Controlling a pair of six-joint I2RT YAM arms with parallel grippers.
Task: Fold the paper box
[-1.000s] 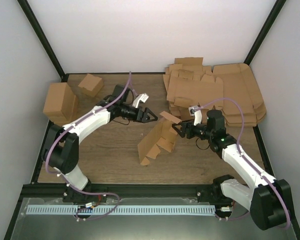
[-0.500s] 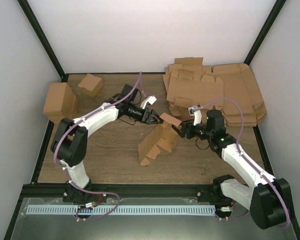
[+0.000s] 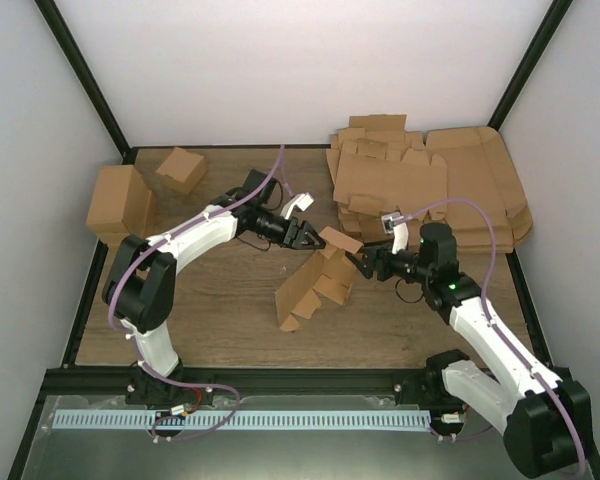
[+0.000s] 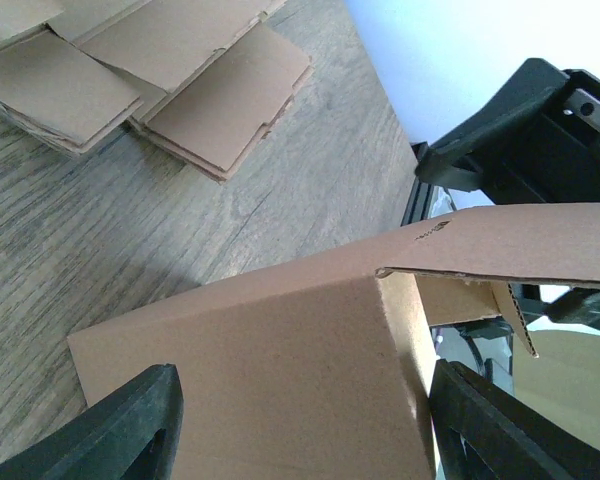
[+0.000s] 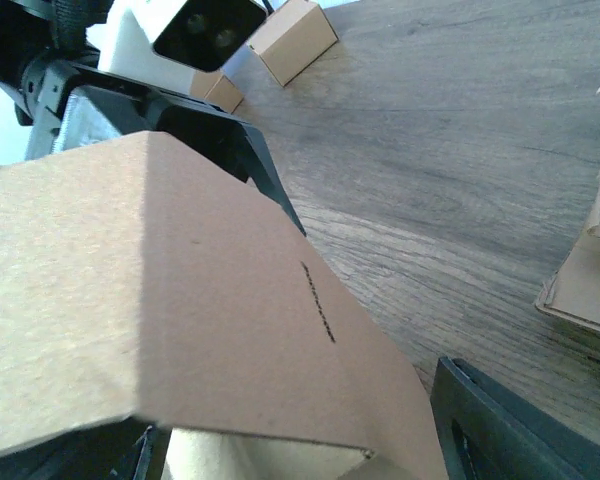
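The plain brown die-cut cardboard paper box stands half-formed on the wooden surface, tilted, with its long axis running from the near left up towards the far right, where a loose top flap is raised. That raised end is met by both arms. The left gripper is spread wide, and in its wrist view a cardboard panel lies directly ahead of it and between its fingers, so the flap is straddled rather than pinched. The right gripper sits against the opposite side of the same end. Its fingers are set well apart with cardboard over and between them, but whether the board is clamped cannot be told. The coming fold is judged to turn on that flap, which is nearer the left gripper. A small dark printed mark is carried on the panel, too small to be read; no brand is seen. Flat brown cardboard blanks lie stacked beyond the right gripper.
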